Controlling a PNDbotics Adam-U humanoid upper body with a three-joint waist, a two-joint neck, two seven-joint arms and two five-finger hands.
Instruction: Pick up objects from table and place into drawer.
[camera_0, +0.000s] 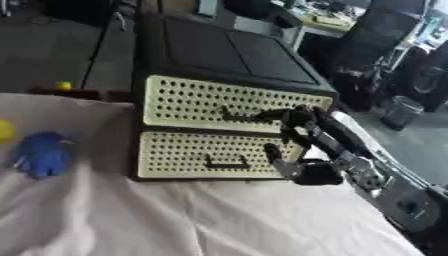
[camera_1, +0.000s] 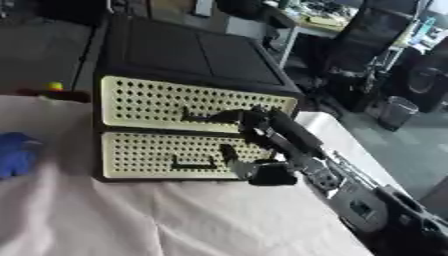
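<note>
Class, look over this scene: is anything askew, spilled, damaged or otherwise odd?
Nothing is spilled or visibly damaged. The white cloth on the table lies rumpled in folds. Both drawers are shut, while the blue toy waits on the cloth. The right hand reaches at the upper drawer's handle.

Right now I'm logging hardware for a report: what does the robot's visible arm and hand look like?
The right hand is black, with slim jointed fingers. Its wrist and forearm mix black casing with silver-grey metal joints and round fittings. No markings can be made out.
</note>
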